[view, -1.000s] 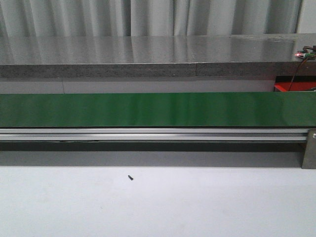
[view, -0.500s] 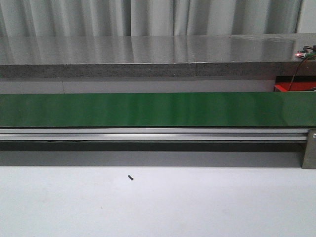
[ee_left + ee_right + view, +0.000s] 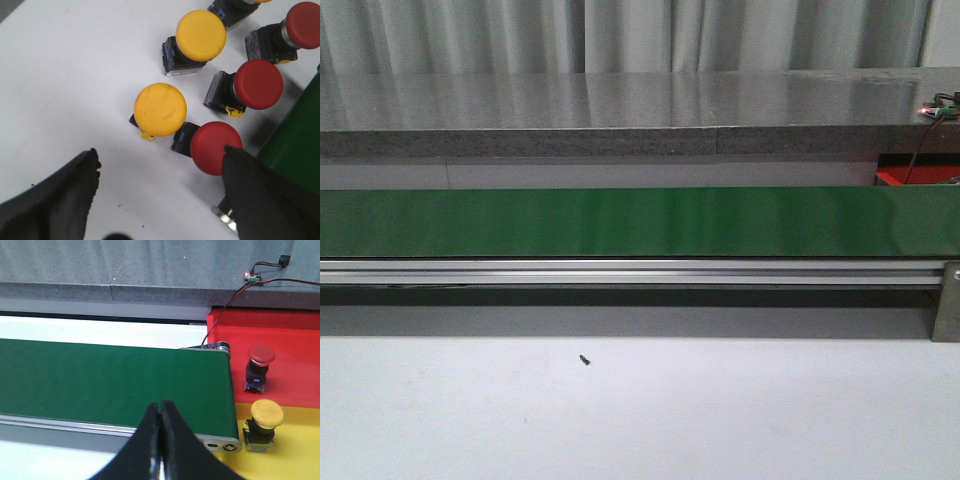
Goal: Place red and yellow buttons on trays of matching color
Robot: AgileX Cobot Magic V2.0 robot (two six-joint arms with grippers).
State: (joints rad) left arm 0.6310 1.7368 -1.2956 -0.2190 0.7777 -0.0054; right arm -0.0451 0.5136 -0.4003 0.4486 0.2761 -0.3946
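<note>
The long green conveyor belt [image 3: 620, 222] lies bare. On the white table [image 3: 65, 65], the left gripper [image 3: 159, 172] gapes wide, holding nothing, over loose red and yellow mushroom-head buttons; better centred on the nearest yellow button [image 3: 160, 109]. The right gripper [image 3: 161, 427] is closed, empty.

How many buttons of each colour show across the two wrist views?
Red buttons: 4, three in the left wrist view, one on the red tray.
Yellow buttons: 3, two full caps, one on the yellow tray.
Total: 7, plus one cut-off cap.
</note>
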